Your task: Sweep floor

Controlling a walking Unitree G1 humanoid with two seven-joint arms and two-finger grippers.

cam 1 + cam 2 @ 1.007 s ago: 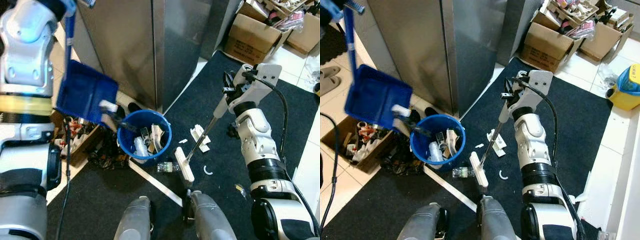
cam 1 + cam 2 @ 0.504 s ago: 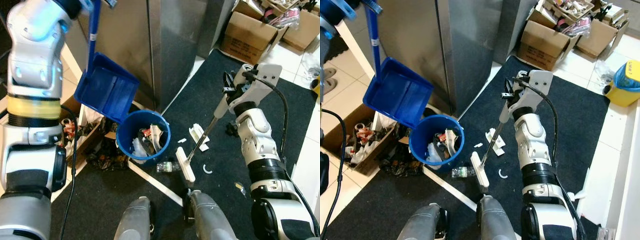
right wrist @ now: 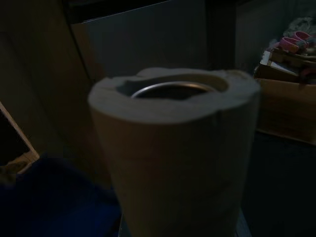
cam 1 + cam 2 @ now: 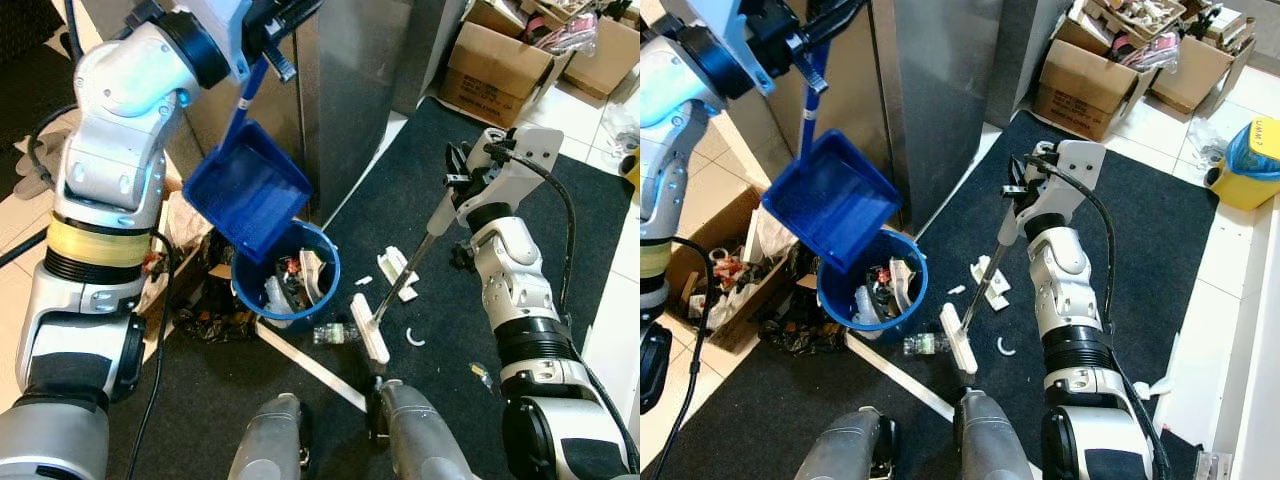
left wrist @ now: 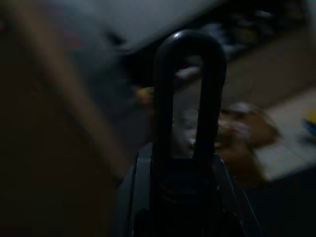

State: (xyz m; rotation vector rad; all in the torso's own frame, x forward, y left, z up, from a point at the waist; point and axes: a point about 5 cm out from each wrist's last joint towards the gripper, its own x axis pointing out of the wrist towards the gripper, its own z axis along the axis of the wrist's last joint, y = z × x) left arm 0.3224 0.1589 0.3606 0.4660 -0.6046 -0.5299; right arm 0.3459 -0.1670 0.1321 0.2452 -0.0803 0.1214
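Note:
My left gripper (image 4: 272, 30) is raised high and shut on the handle of a blue dustpan (image 4: 245, 190). The pan hangs tilted, its lip just over the blue bucket (image 4: 336, 270), which holds several scraps. My right gripper (image 4: 458, 190) is shut on the top of a broom handle (image 4: 410, 262). The white broom head (image 4: 368, 328) rests on the black mat (image 4: 440, 140) beside the bucket. White scraps (image 4: 398, 270), a curved white piece (image 4: 415, 343) and a small clear bottle (image 4: 335, 335) lie around it. The right wrist view shows the handle's beige end (image 3: 173, 148).
A tall steel cabinet (image 4: 330, 90) stands right behind the bucket. Cardboard boxes (image 4: 495, 65) sit at the far right, and an open box of clutter (image 4: 710, 275) sits left of the bucket. A white strip (image 4: 310, 365) lies on the mat by my legs (image 4: 270, 450). A yellow bucket (image 4: 1252, 165) stands at the right.
My left arm has swung the dustpan rightward and tipped it over the bucket; a white scrap seen at its lip earlier is gone. The right arm and broom have not moved.

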